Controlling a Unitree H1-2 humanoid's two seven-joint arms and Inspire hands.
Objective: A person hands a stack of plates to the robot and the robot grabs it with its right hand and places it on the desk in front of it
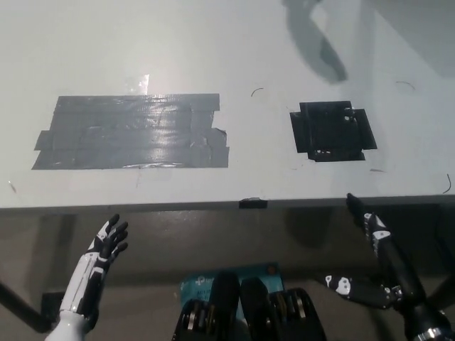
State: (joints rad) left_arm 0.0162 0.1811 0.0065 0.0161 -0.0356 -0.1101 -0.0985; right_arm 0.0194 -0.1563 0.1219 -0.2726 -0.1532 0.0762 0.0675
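No plates and no person show in the head view; only a dark shadow point(313, 35) falls across the far right of the desk. My black right hand point(373, 245) hovers below the desk's front edge at the lower right, open, with one finger raised to the edge and nothing in it. My white left hand point(99, 259) rests at the lower left, below the desk edge, fingers spread and holding nothing.
The white desk point(263, 149) fills the upper picture. A wide patch of grey tape point(135, 131) lies on its left half and a smaller square of black tape point(332, 130) on its right. A small black tab point(253, 203) sits on the front edge.
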